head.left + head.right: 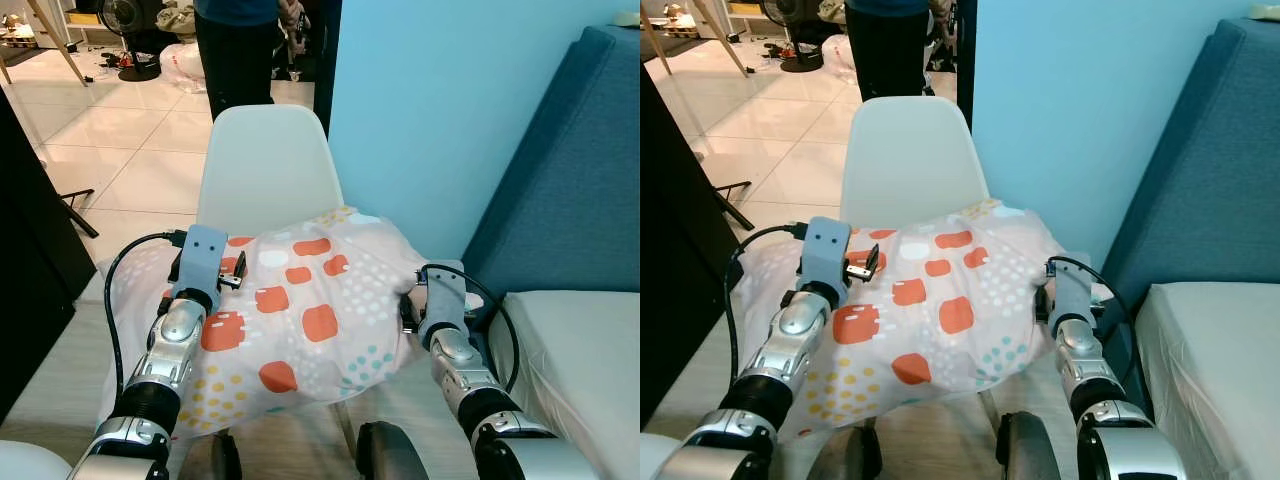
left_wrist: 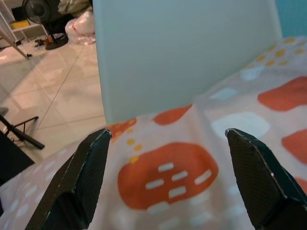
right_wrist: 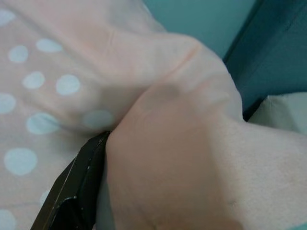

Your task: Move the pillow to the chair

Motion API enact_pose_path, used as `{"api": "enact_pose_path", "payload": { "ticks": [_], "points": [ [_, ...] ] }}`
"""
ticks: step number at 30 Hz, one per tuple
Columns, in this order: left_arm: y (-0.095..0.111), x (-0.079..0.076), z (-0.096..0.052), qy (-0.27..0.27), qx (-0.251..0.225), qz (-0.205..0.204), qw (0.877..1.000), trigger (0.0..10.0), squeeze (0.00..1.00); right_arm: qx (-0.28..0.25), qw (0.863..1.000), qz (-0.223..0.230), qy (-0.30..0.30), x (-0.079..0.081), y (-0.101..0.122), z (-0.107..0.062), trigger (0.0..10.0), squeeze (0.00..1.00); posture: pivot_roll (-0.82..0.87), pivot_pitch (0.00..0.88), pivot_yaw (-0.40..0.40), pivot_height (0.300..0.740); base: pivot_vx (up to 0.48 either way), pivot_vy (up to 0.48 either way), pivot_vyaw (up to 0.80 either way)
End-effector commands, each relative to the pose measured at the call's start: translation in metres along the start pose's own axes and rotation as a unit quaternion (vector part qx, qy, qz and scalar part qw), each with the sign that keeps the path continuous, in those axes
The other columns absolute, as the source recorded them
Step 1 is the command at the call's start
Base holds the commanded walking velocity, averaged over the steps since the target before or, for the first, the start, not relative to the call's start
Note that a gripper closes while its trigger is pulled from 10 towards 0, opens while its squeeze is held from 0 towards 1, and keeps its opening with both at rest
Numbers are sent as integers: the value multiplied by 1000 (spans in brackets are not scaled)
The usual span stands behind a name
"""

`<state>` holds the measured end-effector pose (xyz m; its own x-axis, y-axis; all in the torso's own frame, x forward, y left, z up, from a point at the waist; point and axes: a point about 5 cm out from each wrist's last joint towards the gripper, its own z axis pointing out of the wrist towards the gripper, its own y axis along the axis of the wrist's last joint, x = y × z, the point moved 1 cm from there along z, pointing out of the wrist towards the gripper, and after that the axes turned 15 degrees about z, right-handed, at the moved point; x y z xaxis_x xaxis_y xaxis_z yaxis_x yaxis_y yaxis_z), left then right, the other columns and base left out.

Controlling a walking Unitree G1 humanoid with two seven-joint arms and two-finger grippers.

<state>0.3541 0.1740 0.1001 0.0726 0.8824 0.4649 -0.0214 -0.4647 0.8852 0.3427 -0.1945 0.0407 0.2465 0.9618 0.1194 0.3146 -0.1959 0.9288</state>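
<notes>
The pillow (image 1: 300, 310), pale pink with orange blocks and small yellow, white and teal dots, lay across the seat of the white chair (image 1: 268, 165), its far edge against the backrest and its near and left edges hanging past the seat. The left gripper (image 2: 168, 179) hovered just above the pillow's left part, its 2 black fingers (image 2: 79, 182) spread wide with nothing between them, pointing toward the backrest. The right gripper (image 1: 412, 300) sat at the pillow's right edge; in the right wrist view 1 black finger (image 3: 79, 187) pressed into a bunched fold of the pink fabric, the other finger hidden by it, and the fingers were spread wide with the pillow's edge between them. A teal sofa (image 1: 565, 190) with a pale cushion (image 1: 585, 370) stood at the right, beside a light blue wall (image 1: 440, 100). Beyond the chair, on the tiled floor (image 1: 130, 150), a person's dark-trousered legs (image 1: 238, 65) stood near a fan (image 1: 128, 30).
</notes>
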Motion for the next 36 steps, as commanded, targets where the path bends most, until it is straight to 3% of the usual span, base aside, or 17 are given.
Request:
{"api": "enact_pose_path", "payload": {
  "ticks": [1,4,6,11,16,21,24,25,28,32,35,36],
  "points": [
    [-7,1,-5,-6,9,14,1000,10000,1000,6,1000,16,-5,-5,-7,-3,10000,0,14,0,-72,590,0,0,0],
    [-10,0,-7,-8,11,15,1000,10000,1000,-10,1000,21,-8,-10,-11,-7,10000,0,18,0,-73,590,0,0,0],
    [-13,-1,-11,-6,14,10,1000,10000,1000,-54,998,19,-2,-17,-16,-18,10000,0,17,0,-73,590,0,0,0],
    [-14,-1,-13,-4,16,6,1000,10000,1000,-77,997,14,5,-20,-20,-26,10000,0,17,0,-74,590,0,0,0],
    [-14,-5,-15,-5,14,-4,1000,10000,1000,-170,984,4,45,-22,-16,-51,10000,0,19,0,-72,590,0,0,0],
    [-12,-9,-16,-11,5,-9,1000,10000,1000,-170,984,-2,43,-32,-18,-57,10000,0,17,0,-74,590,0,0,0],
    [-11,-14,-19,-17,3,-11,1000,10000,1000,-154,987,-8,42,-39,-28,-67,10000,0,16,0,-73,590,0,0,0],
    [-12,-18,-22,-22,3,-12,1000,10000,1000,-150,988,-10,45,-43,-35,-78,10000,0,12,0,-73,590,0,0,0],
    [-12,-19,-23,-24,4,-13,1000,10000,1000,-151,987,-10,47,-45,-38,-84,10000,0,12,0,-73,590,0,0,0],
    [-12,-22,-24,-27,2,-15,1000,10000,1000,-175,983,-2,54,-46,-35,-98,10000,0,10,0,-73,590,0,0,0],
    [-12,-22,-24,-27,2,-15,1000,10000,1000,-175,983,-2,54,-46,-35,-98,10000,0,10,0,-73,590,0,0,0],
    [-11,-22,-24,-27,0,-16,999,10000,1000,-201,978,7,55,-47,-26,-101,10000,0,3,0,-69,590,0,0,0]
  ]
}}
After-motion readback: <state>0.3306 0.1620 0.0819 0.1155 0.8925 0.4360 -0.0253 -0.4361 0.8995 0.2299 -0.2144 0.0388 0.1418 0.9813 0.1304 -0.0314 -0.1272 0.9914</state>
